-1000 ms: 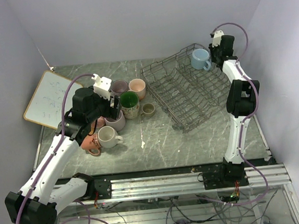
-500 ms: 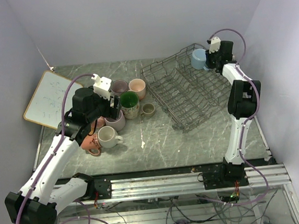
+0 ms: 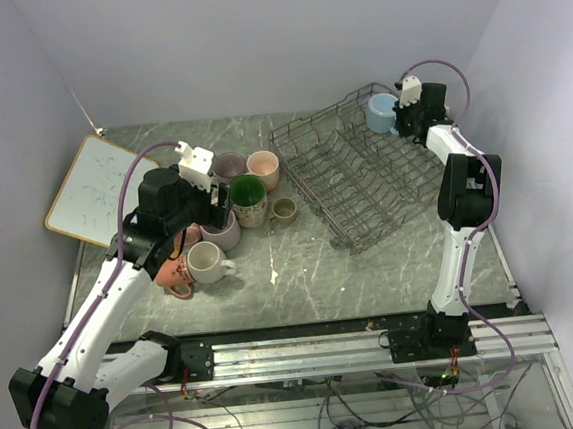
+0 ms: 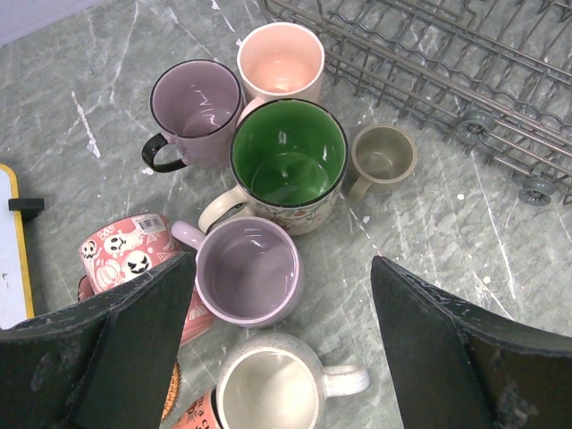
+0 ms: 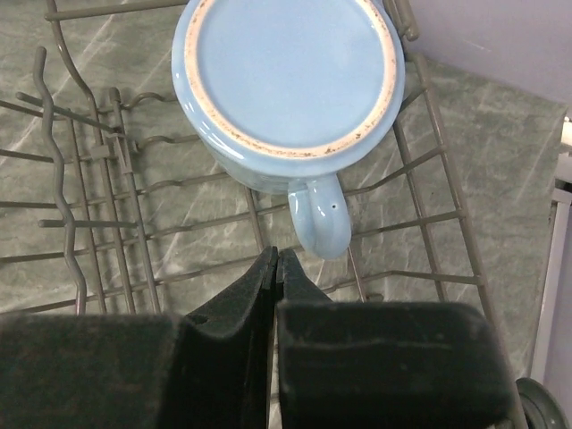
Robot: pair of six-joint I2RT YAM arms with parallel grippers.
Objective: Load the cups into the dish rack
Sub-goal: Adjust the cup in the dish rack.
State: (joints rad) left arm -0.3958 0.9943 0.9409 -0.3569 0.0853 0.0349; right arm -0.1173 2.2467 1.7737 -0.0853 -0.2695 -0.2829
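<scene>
A light blue cup (image 5: 288,80) sits upside down in the far right corner of the grey wire dish rack (image 5: 107,179), handle toward my right gripper (image 5: 277,255). That gripper is shut and empty, its tips just short of the handle. In the top view the blue cup (image 3: 382,113) is beside the right gripper (image 3: 406,119). My left gripper (image 4: 281,268) is open above a cluster of cups left of the rack (image 3: 364,183): lilac (image 4: 248,273), cream (image 4: 268,389), green-lined (image 4: 289,152), mauve (image 4: 195,109), peach (image 4: 280,61), small olive (image 4: 382,157), and a printed pink one on its side (image 4: 125,255).
A wood-framed whiteboard (image 3: 94,191) lies at the far left. A cork coaster (image 4: 170,398) lies under the nearest cups. Purple walls close in on both sides and the back. The rack's wheels (image 4: 536,190) sit on the table near the olive cup.
My right gripper has come down and slightly left toward the blue cup in the rack. My left arm has not moved.
</scene>
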